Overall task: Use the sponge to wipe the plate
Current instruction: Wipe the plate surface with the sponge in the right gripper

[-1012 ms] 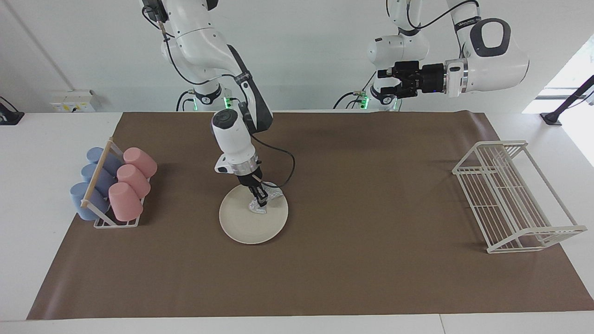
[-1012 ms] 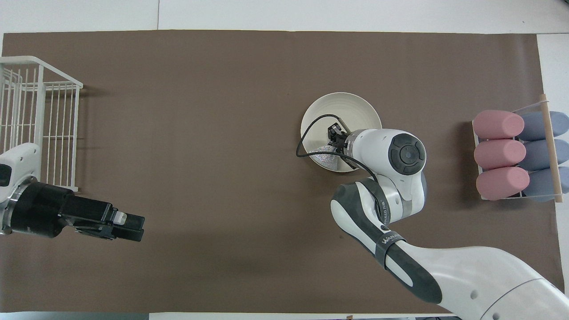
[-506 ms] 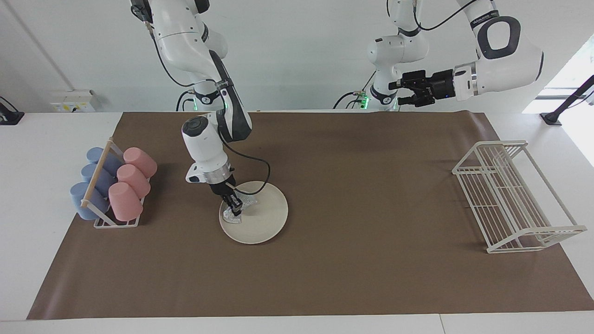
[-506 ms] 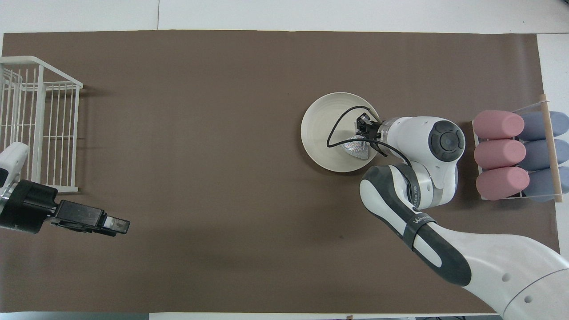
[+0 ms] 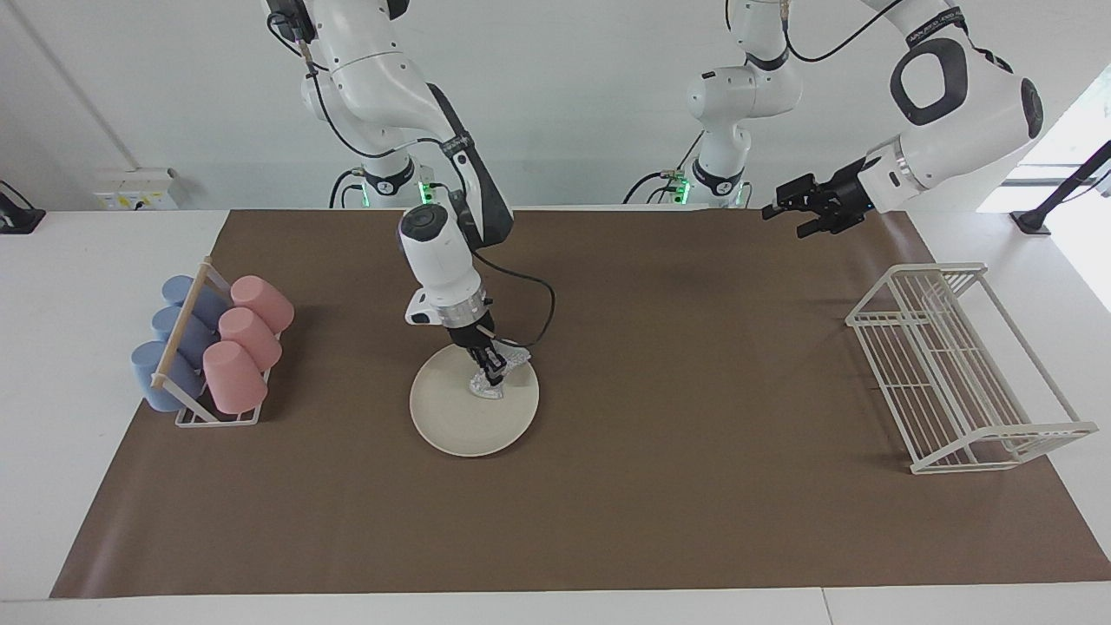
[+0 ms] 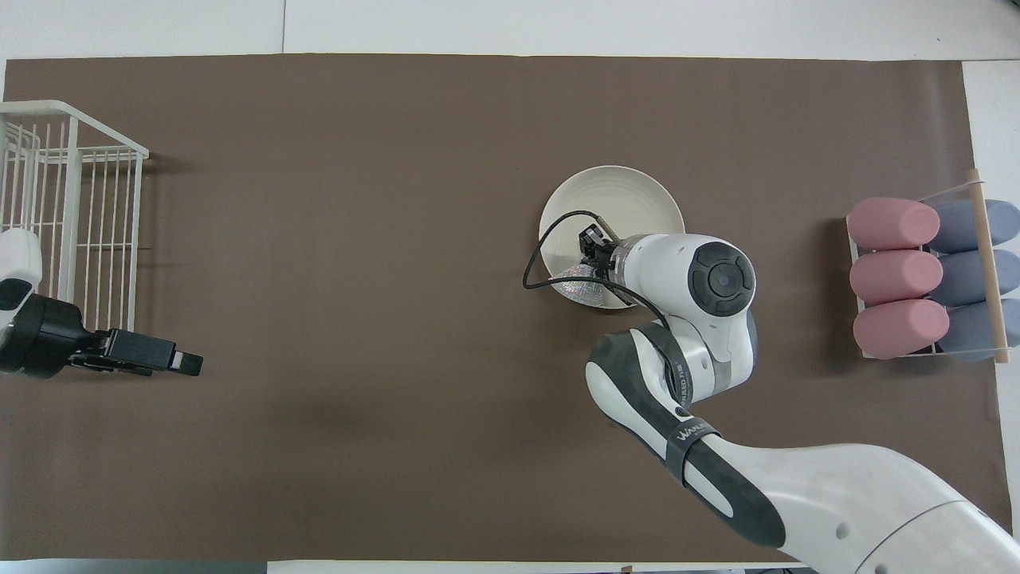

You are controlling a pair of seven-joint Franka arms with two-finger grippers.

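Silvery-grey glittery sponge [image 5: 496, 376] sits pinched in the right claw [image 5: 492, 374], pressed onto the round cream-white plate [image 5: 460, 417] at its robot-side edge. Most bare plate lies farther from the robots. Left claw [image 5: 794, 209] waits aloft; I cannot tell its state.

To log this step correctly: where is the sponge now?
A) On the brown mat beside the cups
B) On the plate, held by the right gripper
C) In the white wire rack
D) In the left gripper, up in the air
B: the right gripper pinches the sponge and presses it on the plate.
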